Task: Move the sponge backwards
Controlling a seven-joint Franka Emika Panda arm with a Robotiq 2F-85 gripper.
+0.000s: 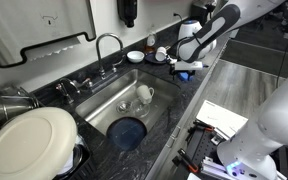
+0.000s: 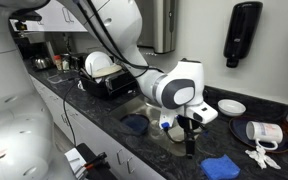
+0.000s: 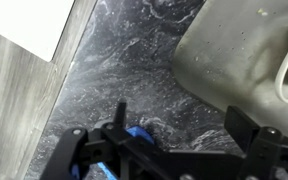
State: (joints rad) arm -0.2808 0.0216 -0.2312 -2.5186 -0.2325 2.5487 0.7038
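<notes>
The sponge (image 2: 221, 167) is a small bright blue block lying on the dark marble counter near its front edge. It also shows in an exterior view (image 1: 185, 74). My gripper (image 2: 189, 138) points down just above the counter, beside the sponge and apart from it, between the sponge and the sink. In the wrist view the gripper (image 3: 182, 118) is open, with bare counter between its fingers. A bit of the blue sponge (image 3: 136, 133) peeks out behind the left finger.
The steel sink (image 1: 104, 105) holds a round dark blue dish (image 1: 129, 131) and a white mug (image 1: 144, 94). The white mug (image 3: 244, 50) lies close ahead of the gripper. A white bowl (image 2: 230, 106), a tipped mug (image 2: 264, 131) and the counter's edge (image 3: 66, 70) are near.
</notes>
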